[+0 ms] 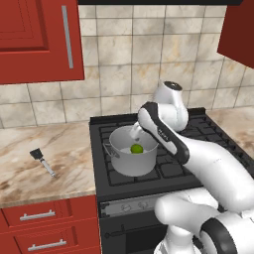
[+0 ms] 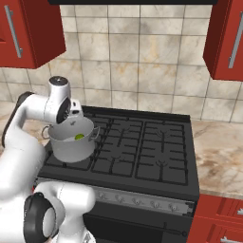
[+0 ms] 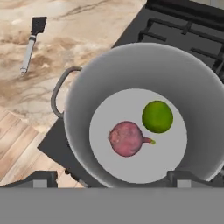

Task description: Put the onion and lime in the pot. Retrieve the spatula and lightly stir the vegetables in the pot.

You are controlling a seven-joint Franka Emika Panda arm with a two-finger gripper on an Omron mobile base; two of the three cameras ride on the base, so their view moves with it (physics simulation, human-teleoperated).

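We found the spatula (image 1: 42, 161) lying flat on the counter (image 1: 69, 149), well apart from the pot (image 1: 133, 157) and off to its left, black blade toward the wall and thin handle running back toward the counter's front edge. Inside the pot sat the onion (image 3: 127, 138) and, just beside it, the lime (image 3: 157, 116). Our gripper (image 3: 112, 177) hung over the pot with its jaws spread wide, empty. We judged the next reach had to go leftward, closing across the handle.
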